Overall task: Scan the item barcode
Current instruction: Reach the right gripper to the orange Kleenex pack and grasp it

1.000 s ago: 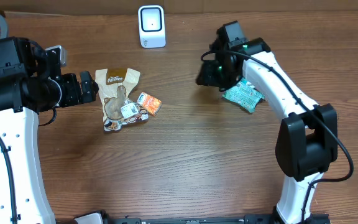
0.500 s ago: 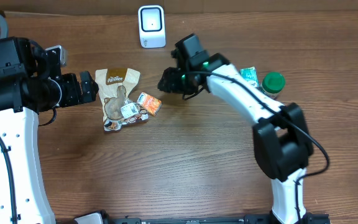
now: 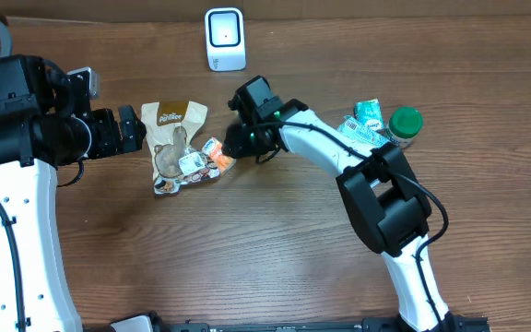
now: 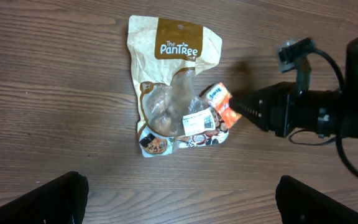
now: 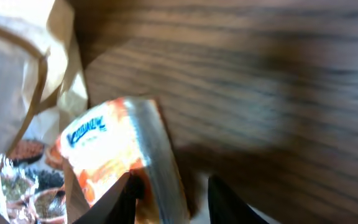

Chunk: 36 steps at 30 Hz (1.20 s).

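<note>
**Right arm swings over to the orange packet**

A second ago the right tool (image 3: 235,146) hung over the teal packet (image 3: 369,113) at 2 o'clock on the bench (image 3: 275,249). It has since crossed toward 10 o'clock and its jaws have drawn in on the way. They now stand partly open, with the silver end of the orange packet (image 5: 107,152) lying between the fingers (image 5: 124,198). No firm pinch shows, so I judge this packet to be the item chosen for scanning, with the grasp about to close rather than made.

The orange packet lies on the bench at the 4 o'clock corner of the brown pouch (image 3: 175,129) and overlaps its lower end. The white scanner (image 3: 225,39) stands apart at 12 o'clock, so a lift and a carry toward it would come next.

The left tool (image 3: 129,129) has not stirred. It is spread to its widest and holds nothing, at 9 o'clock of the pouch.

As for containers, the pouch lies flat and sealed. Pale lumps show through its clear window, though what they are I cannot tell. At 2 o'clock a jar with a green lid (image 3: 405,121) stands upright and capped just beside the teal packet, uncovered now that the arm has left, and its contents are hidden
</note>
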### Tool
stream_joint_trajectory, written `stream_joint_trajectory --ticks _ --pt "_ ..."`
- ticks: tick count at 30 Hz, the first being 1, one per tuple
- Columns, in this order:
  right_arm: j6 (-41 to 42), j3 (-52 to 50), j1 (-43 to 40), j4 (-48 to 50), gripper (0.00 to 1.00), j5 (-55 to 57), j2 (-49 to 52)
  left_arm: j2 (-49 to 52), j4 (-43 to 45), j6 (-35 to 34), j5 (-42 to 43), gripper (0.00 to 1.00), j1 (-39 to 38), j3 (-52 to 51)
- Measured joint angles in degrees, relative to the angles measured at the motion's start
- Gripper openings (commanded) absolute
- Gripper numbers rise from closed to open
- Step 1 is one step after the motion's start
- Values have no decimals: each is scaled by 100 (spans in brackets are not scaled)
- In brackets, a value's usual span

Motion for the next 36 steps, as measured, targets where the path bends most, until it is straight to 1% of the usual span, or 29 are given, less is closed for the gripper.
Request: stream_joint_trajectory --ticks 3,8,14,20,28,29,30,33,34,35,36 --pt "-258 0 136 -35 31 2 0 0 0 0 0 99 0 0" --pt "-407 9 199 -205 31 -46 0 0 0 0 0 100 0 0" --pt "-479 105 -2 -590 36 -595 -2 0 0 0 0 100 0 0" --pt "-315 125 -74 -857 36 -968 -4 0 0 0 0 100 0 0" --pt "133 -37 160 -629 34 -776 -4 0 0 0 0 100 0 0" --pt "166 -50 181 -610 33 -765 -4 0 0 0 0 100 0 0" --pt "197 -55 203 -603 29 -767 -4 0 0 0 0 100 0 0" --pt "225 -59 238 -592 10 -730 -4 0 0 0 0 100 0 0" --pt "249 -61 240 -590 6 -728 -4 0 0 0 0 99 0 0" --pt "264 -61 238 -599 4 -723 -4 0 0 0 0 100 0 0" --pt "289 -61 236 -614 4 -730 -4 0 0 0 0 100 0 0"
